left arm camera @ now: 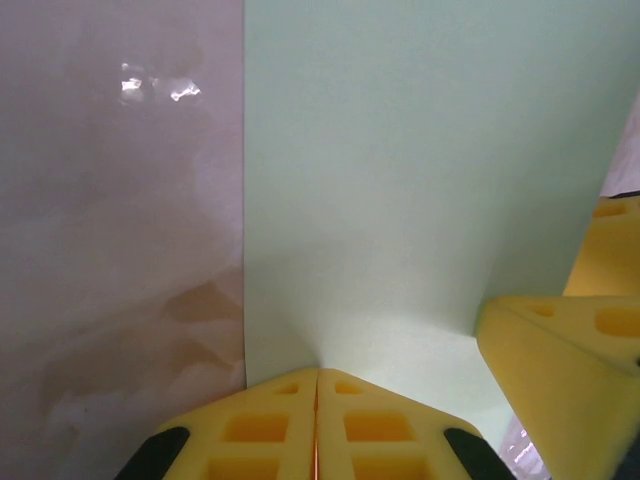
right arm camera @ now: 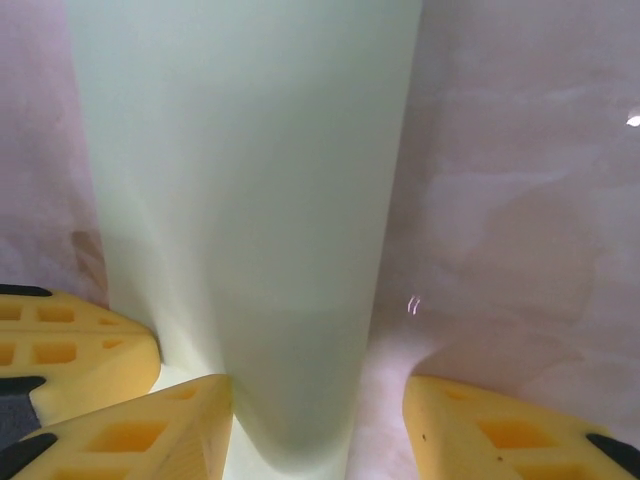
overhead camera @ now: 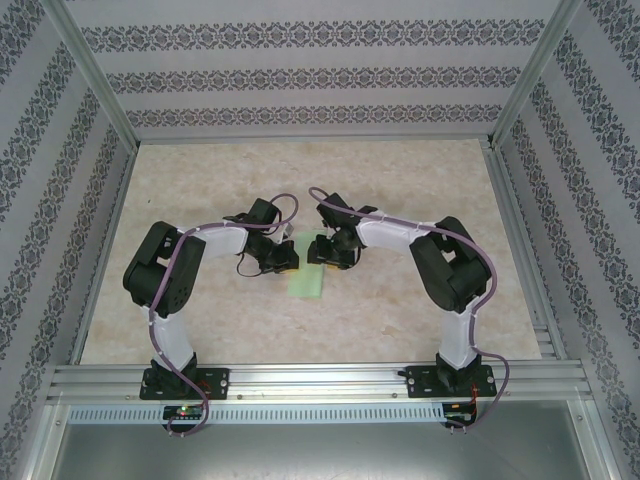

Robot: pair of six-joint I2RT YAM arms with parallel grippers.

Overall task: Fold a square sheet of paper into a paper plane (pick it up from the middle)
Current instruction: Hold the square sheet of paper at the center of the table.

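Left gripper (left arm camera: 317, 400), fingers pressed together, apparently pins the paper (left arm camera: 420, 180) down on the table (overhead camera: 400, 320). Right gripper (right arm camera: 318, 430) stands half parted astride its raised fold. I judge it light, limp, easily creased: grip edges.

The square sheet of paper (left arm camera: 420, 180) looks matt; the table (left arm camera: 110, 250) glossy.

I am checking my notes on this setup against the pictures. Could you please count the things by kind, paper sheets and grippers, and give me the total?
Pale green square sheet of paper: 1
Yellow-fingered grippers: 2 (left gripper, right gripper)
Total: 3
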